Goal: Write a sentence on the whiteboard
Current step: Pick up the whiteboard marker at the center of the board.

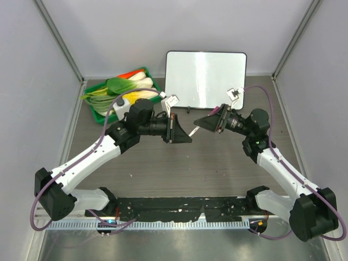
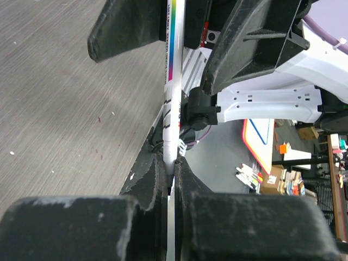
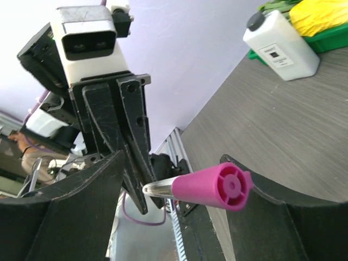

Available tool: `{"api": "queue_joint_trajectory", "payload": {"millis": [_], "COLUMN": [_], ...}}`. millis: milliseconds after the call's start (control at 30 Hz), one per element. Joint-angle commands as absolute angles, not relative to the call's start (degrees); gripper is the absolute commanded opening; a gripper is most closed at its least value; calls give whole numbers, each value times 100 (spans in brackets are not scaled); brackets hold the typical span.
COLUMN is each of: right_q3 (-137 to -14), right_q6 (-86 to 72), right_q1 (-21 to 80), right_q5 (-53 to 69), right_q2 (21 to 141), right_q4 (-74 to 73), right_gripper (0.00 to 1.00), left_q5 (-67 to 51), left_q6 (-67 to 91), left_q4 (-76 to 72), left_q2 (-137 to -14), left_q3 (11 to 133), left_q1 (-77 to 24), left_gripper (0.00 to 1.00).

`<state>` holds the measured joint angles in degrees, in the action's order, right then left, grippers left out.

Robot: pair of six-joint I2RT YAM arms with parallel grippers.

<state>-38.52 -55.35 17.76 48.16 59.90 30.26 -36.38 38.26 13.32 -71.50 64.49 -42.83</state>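
Note:
The whiteboard (image 1: 205, 79) stands upright at the back of the table, its face blank; the sentence is not in view. My left gripper (image 1: 184, 133) (image 2: 173, 163) is shut on the tail of a white marker (image 1: 194, 132) (image 2: 173, 81) and holds it level, pointing at the right arm. The marker's pink cap (image 3: 215, 187) lies between the fingers of my right gripper (image 1: 202, 123) (image 3: 179, 174). Those jaws stand open around the cap, with a clear gap on one side. The two grippers face each other above the table's middle.
A green tray (image 1: 97, 115) with leeks (image 1: 117, 87) and other vegetables sits at the back left. A white bottle (image 1: 124, 106) (image 3: 280, 46) stands beside it. A black rail (image 1: 174, 209) runs along the near edge. Grey walls close in both sides.

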Motion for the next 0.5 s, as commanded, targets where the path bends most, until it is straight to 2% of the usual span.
{"api": "queue_joint_trajectory", "payload": {"millis": [0, 167, 267, 467], "right_q3": [-3832, -3797, -3788, -3762], "right_q6": [-5766, -5836, -5923, -5994], "right_q1": [1767, 1775, 1767, 1767], "right_q5": [5431, 5783, 5827, 6064], "right_q2": [5915, 5783, 5739, 5678], "right_q4": [3700, 3691, 3709, 3700], "right_gripper": [72, 64, 56, 53], "left_q5": [-4025, -4236, -4271, -4271], "left_q6": [3700, 3700, 3718, 3744], "left_q4": [1037, 985, 984, 958], "left_q2": [-7119, -7172, -7181, -7172], "left_q3": [6653, 6671, 6662, 6618], "left_q1": [-4271, -4271, -4271, -4263], "left_gripper": [0, 0, 0, 0]}}
